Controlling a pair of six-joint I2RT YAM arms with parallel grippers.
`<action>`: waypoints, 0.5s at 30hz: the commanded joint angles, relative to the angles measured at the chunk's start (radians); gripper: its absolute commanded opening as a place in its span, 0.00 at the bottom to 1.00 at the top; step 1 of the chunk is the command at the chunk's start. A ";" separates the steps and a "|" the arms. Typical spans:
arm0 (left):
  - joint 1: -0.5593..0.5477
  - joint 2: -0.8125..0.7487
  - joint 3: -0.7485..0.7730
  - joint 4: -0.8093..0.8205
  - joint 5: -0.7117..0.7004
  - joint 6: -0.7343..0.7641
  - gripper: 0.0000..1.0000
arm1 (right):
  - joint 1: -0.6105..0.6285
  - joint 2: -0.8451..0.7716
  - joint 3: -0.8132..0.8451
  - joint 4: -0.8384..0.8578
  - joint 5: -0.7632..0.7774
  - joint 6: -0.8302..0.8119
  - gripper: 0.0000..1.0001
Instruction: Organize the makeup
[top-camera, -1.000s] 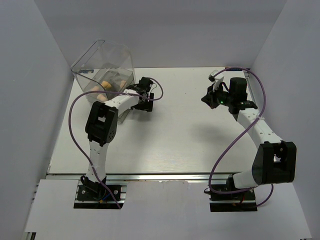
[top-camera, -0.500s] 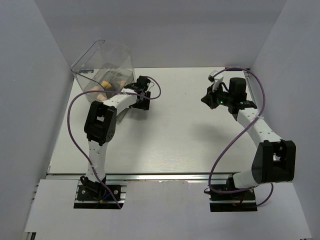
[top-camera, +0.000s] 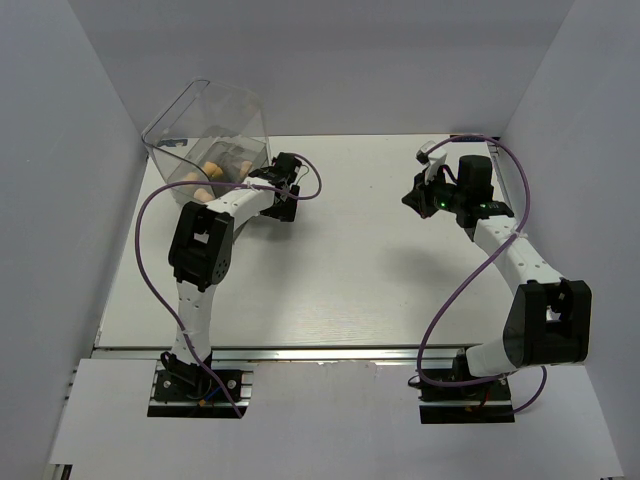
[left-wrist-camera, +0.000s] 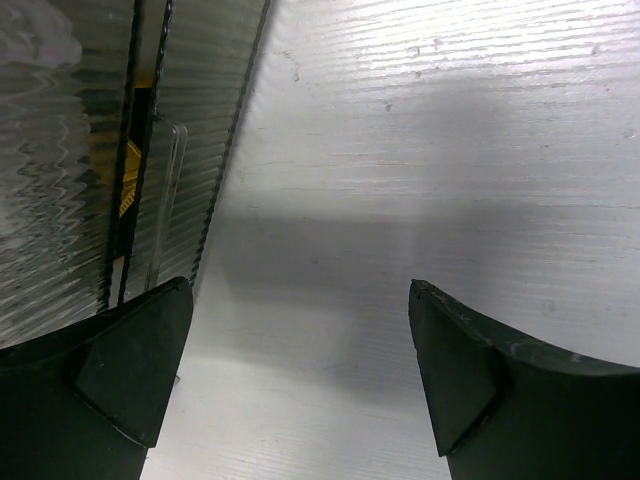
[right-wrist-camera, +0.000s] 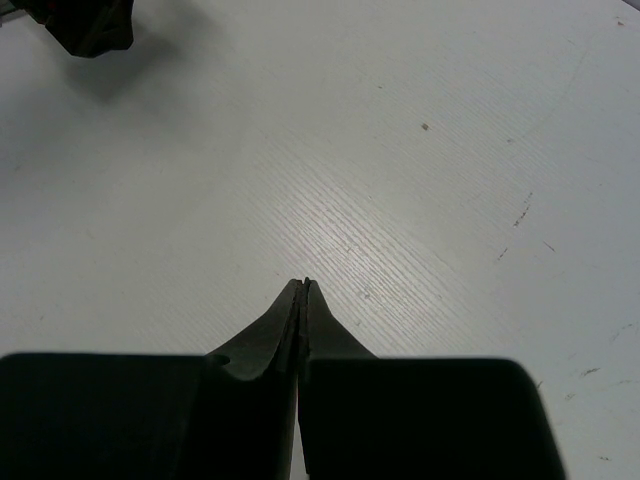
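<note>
Tan sponges (top-camera: 212, 167) lie inside the clear drawer box (top-camera: 205, 120) at the back left; one more sponge (top-camera: 200, 192) shows at the box's near edge. In the left wrist view a black-and-gold lipstick (left-wrist-camera: 130, 180) shows blurred through the box's ribbed wall (left-wrist-camera: 60, 200). The palettes cannot be made out. My left gripper (top-camera: 283, 208) is open and empty just right of the box, over bare table (left-wrist-camera: 300, 300). My right gripper (top-camera: 412, 197) is shut on nothing at the back right, above bare table (right-wrist-camera: 304, 283).
White walls close in the table (top-camera: 340, 270) on three sides. The box takes up the back left corner. A dark shape (right-wrist-camera: 90, 25) at the top left of the right wrist view is too blurred to name.
My left gripper has shifted slightly back and left, closer to the box. The right arm has not moved.
</note>
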 joint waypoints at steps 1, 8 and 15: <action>0.004 -0.004 0.022 -0.001 -0.050 0.036 0.98 | -0.007 0.005 0.028 0.015 -0.022 0.005 0.00; 0.004 -0.021 -0.002 0.019 -0.096 0.082 0.98 | -0.007 0.004 0.025 0.013 -0.022 0.007 0.00; 0.004 -0.045 -0.036 0.039 -0.089 0.102 0.98 | -0.007 0.000 0.025 0.009 -0.027 0.007 0.00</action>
